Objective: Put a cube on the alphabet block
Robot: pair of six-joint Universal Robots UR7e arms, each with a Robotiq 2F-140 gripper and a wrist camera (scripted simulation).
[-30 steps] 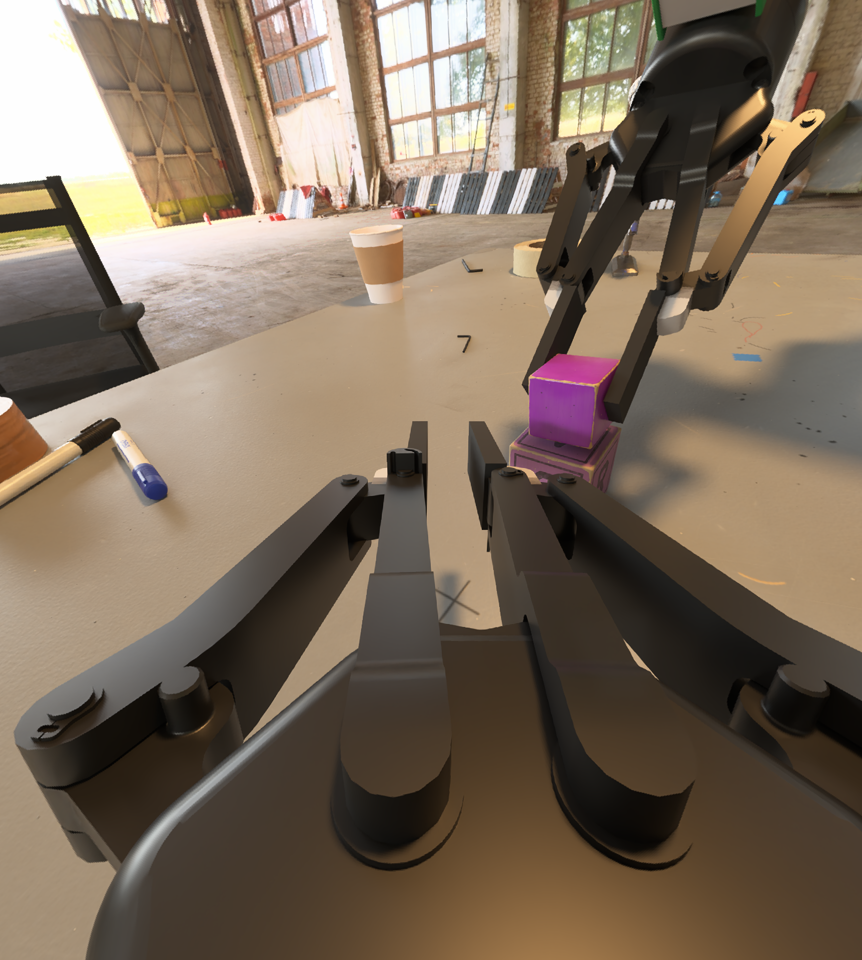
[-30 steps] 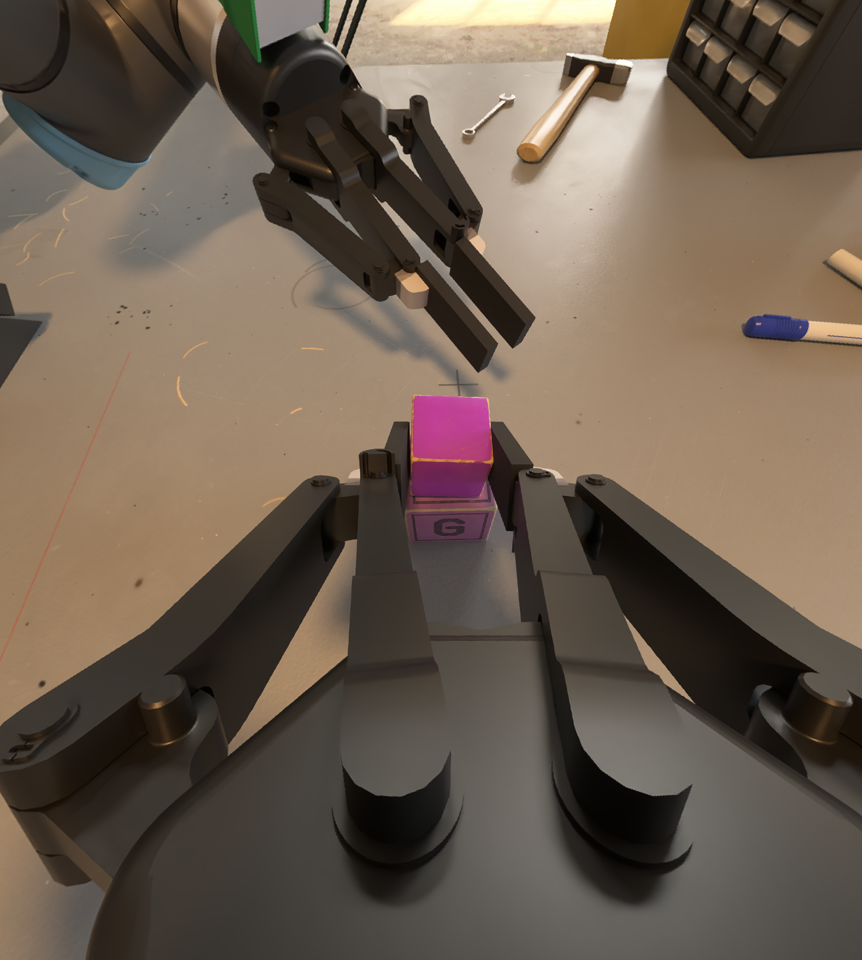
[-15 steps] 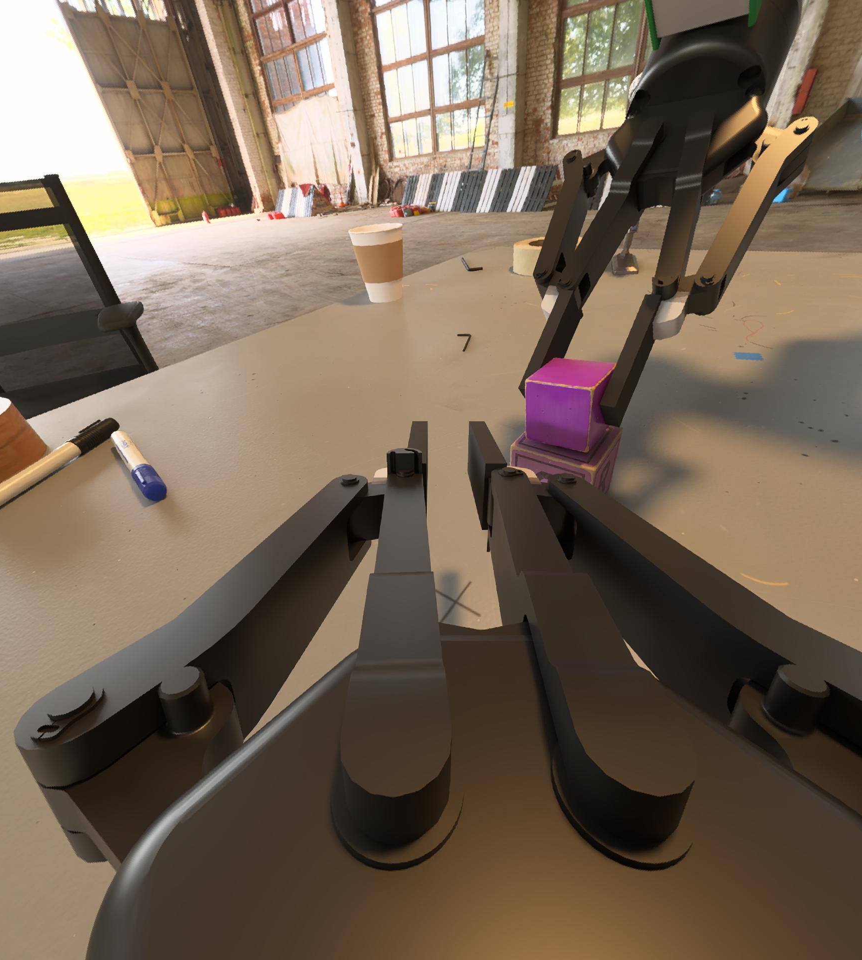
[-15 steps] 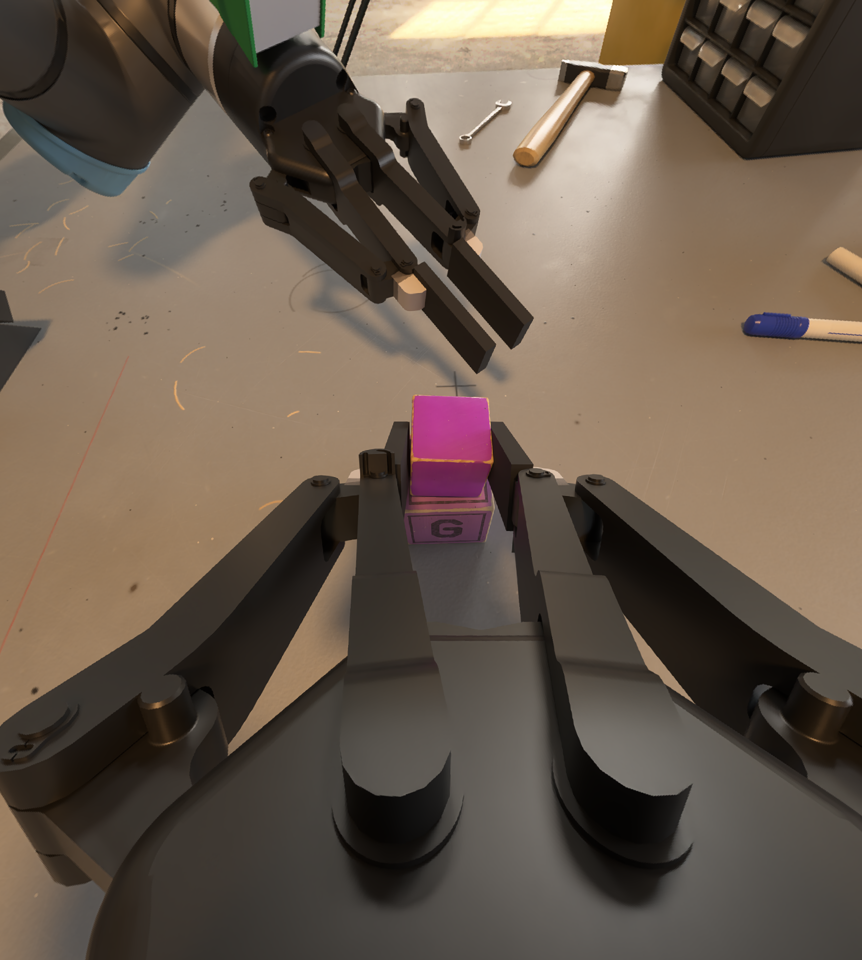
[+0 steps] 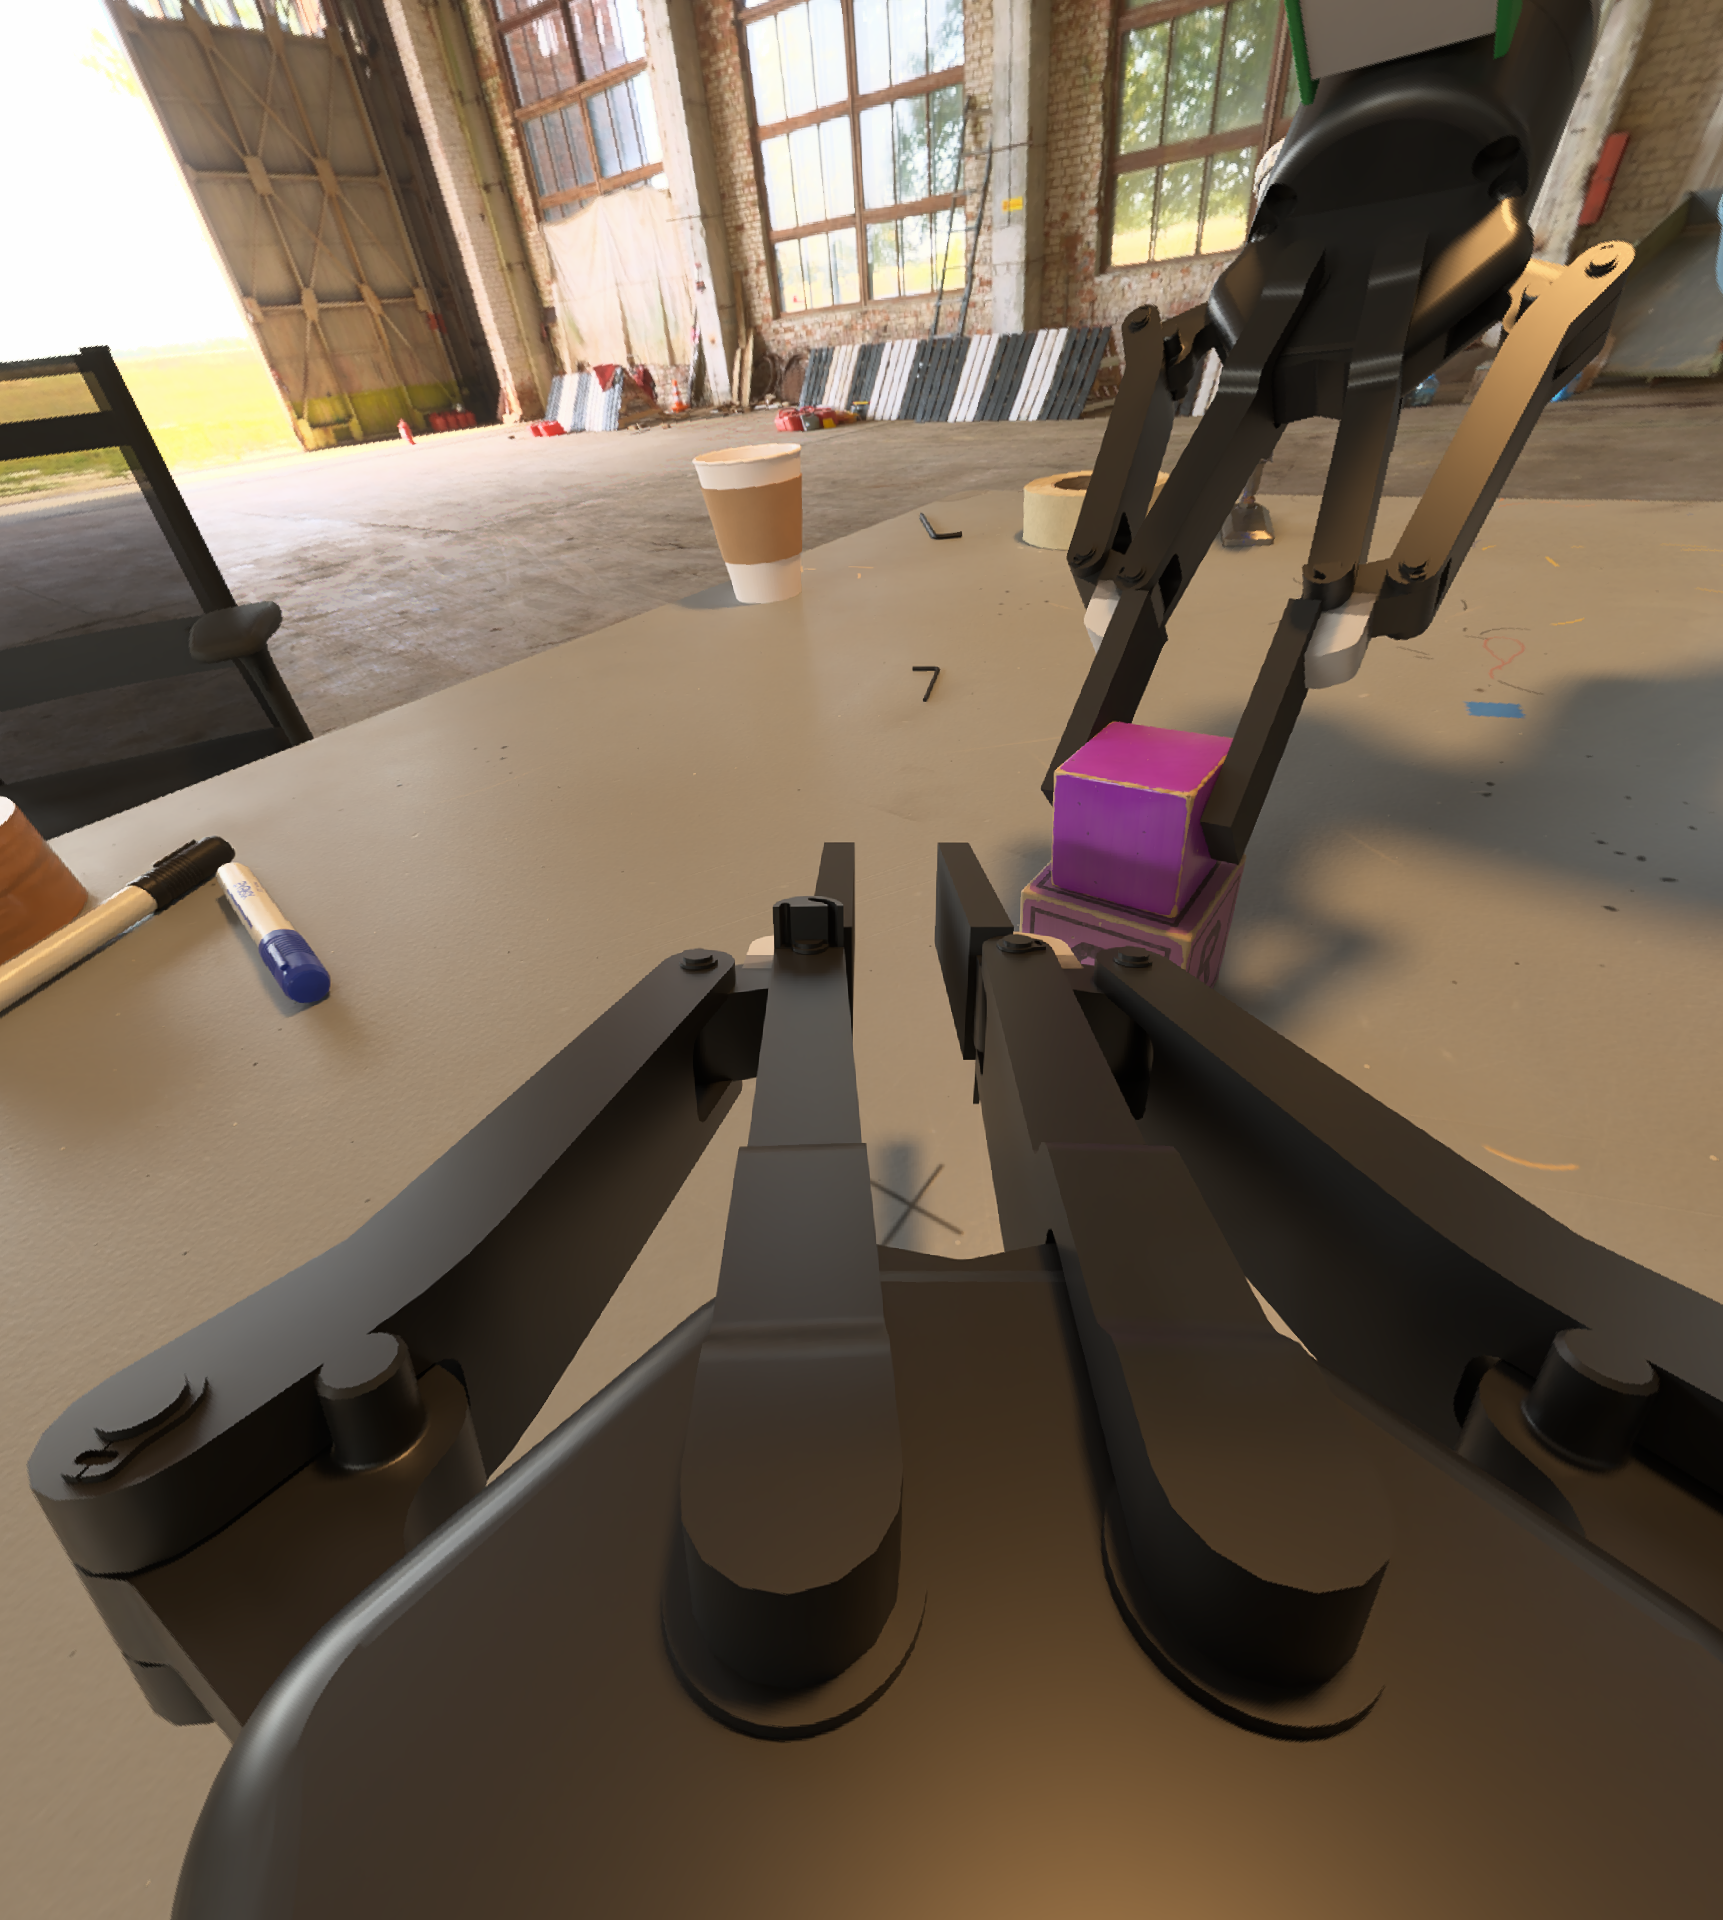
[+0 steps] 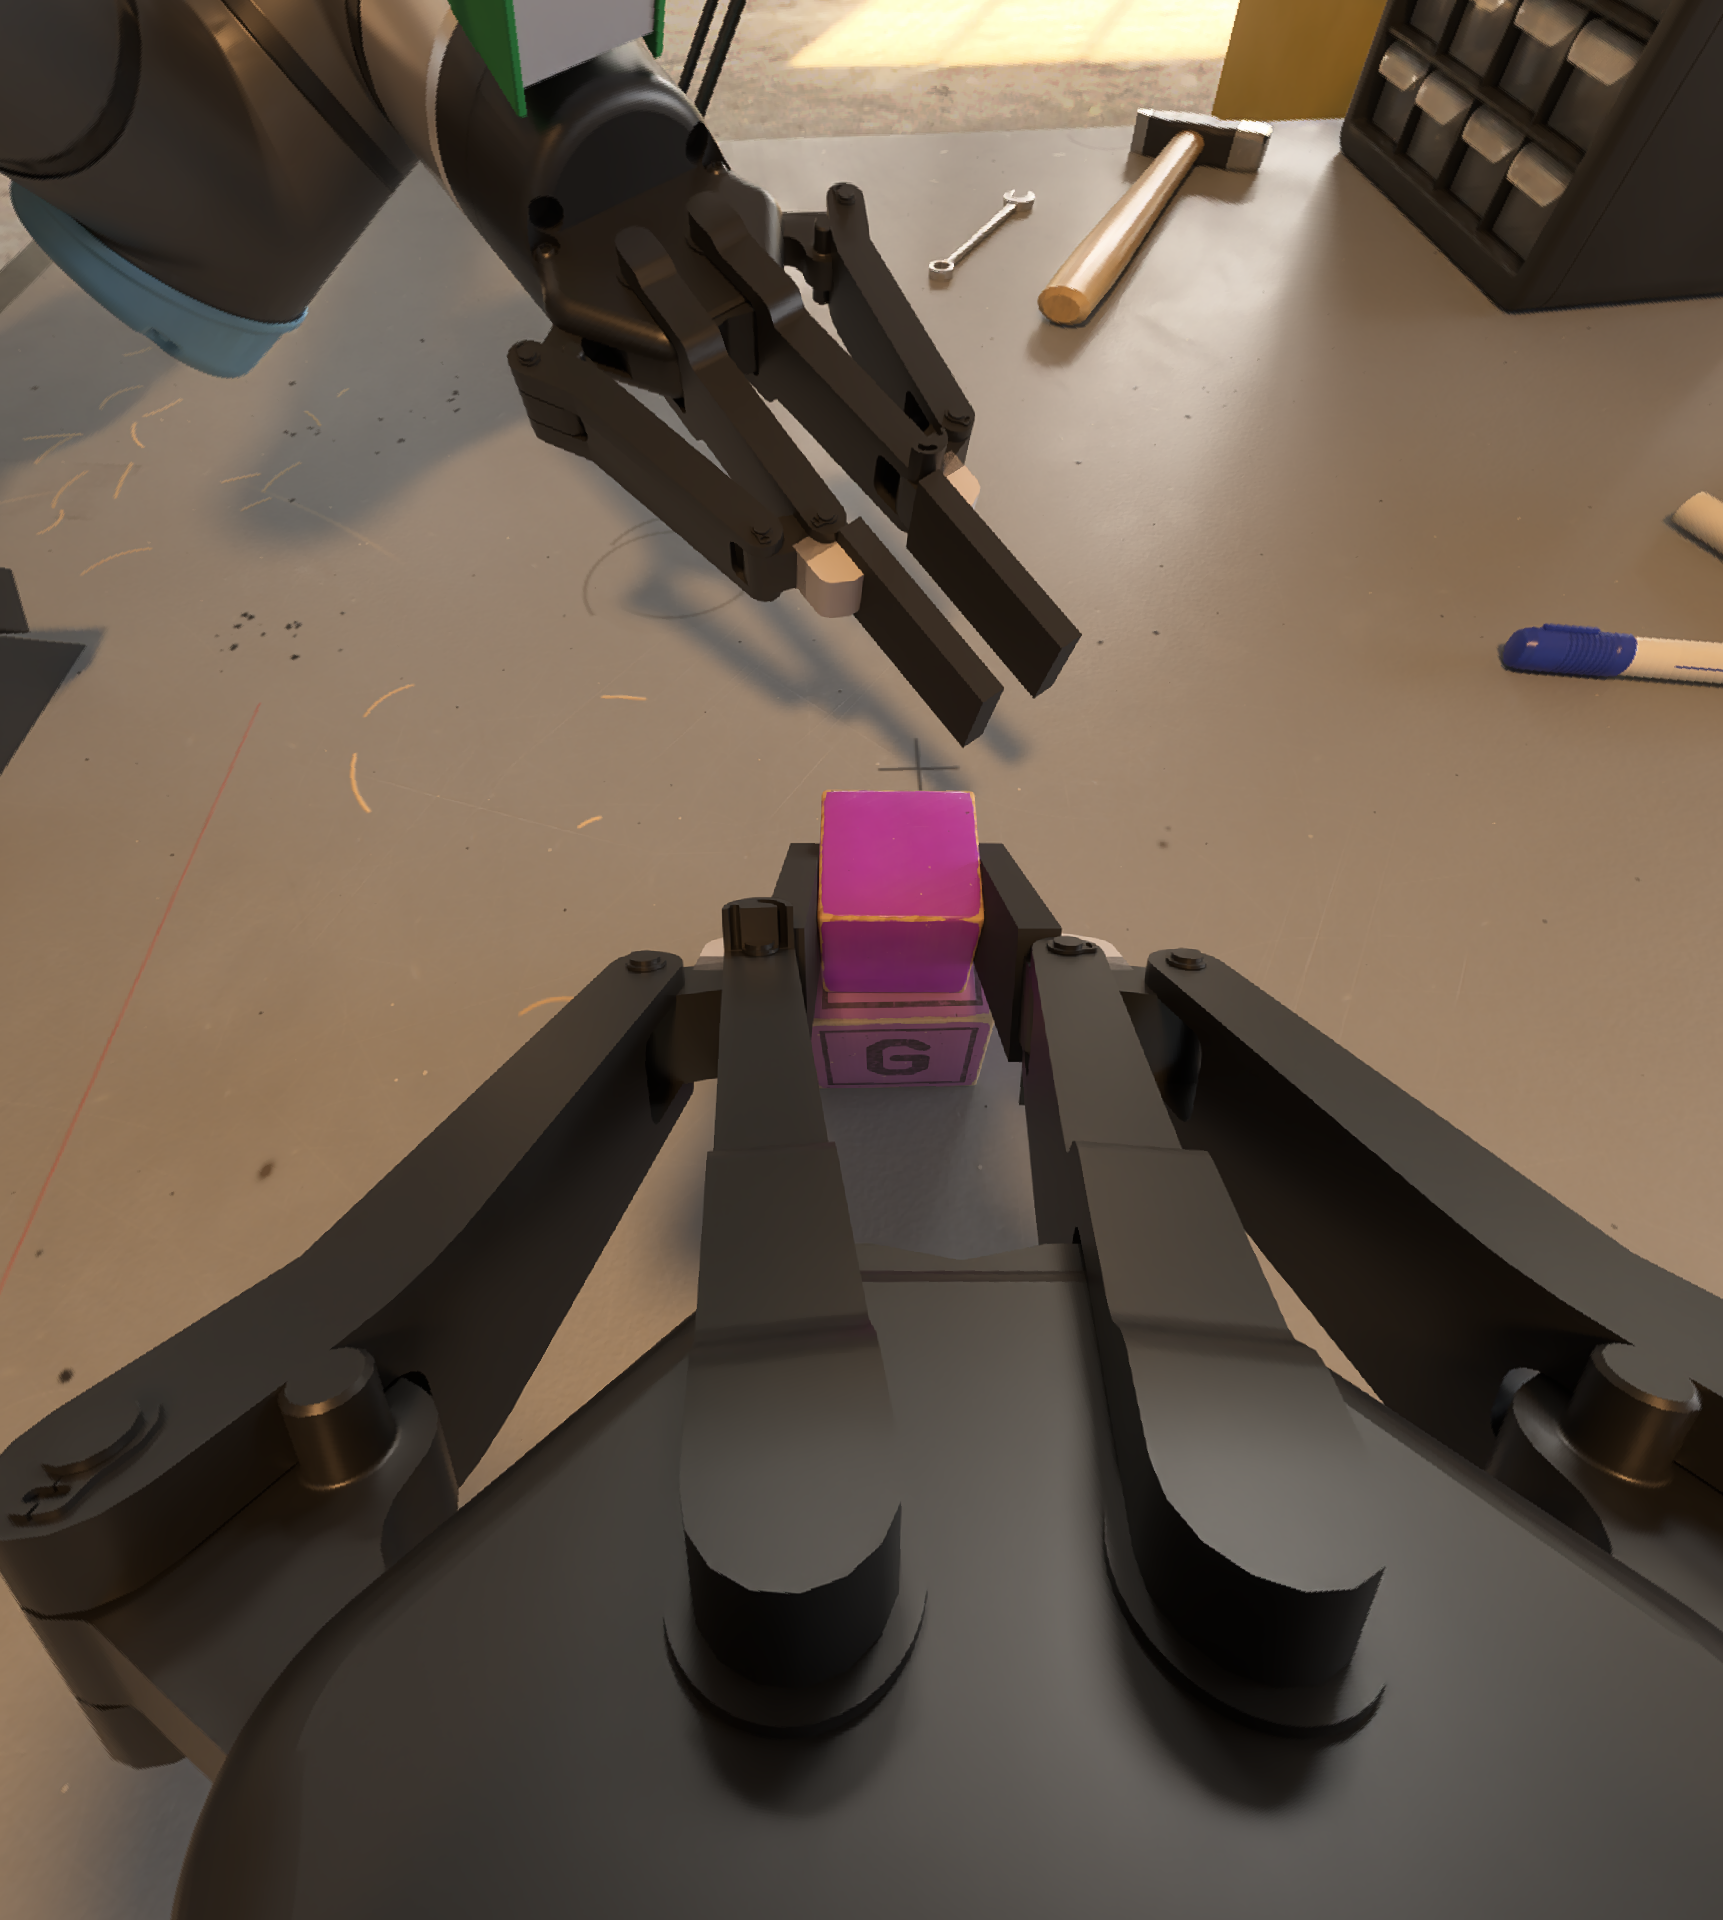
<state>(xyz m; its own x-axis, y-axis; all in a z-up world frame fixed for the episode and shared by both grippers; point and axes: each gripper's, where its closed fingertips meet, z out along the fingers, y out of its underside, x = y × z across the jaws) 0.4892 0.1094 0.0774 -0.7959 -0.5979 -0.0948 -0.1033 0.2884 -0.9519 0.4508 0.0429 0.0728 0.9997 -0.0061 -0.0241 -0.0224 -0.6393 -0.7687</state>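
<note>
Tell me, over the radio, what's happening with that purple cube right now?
Right gripper closed, fingers either side of magenta cube. Cube sits on alphabet block. Left gripper nearly shut, empty, hanging nearby. Nothing in the way.

A magenta cube (image 6: pixel 898 894) with yellowish edges tops a purple block (image 6: pixel 901 1051) with dark line borders; both grippers are black.

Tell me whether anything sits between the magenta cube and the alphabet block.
Nothing visible does: the magenta cube rests directly on the alphabet block, with the right gripper fingers flanking the cube.
</note>
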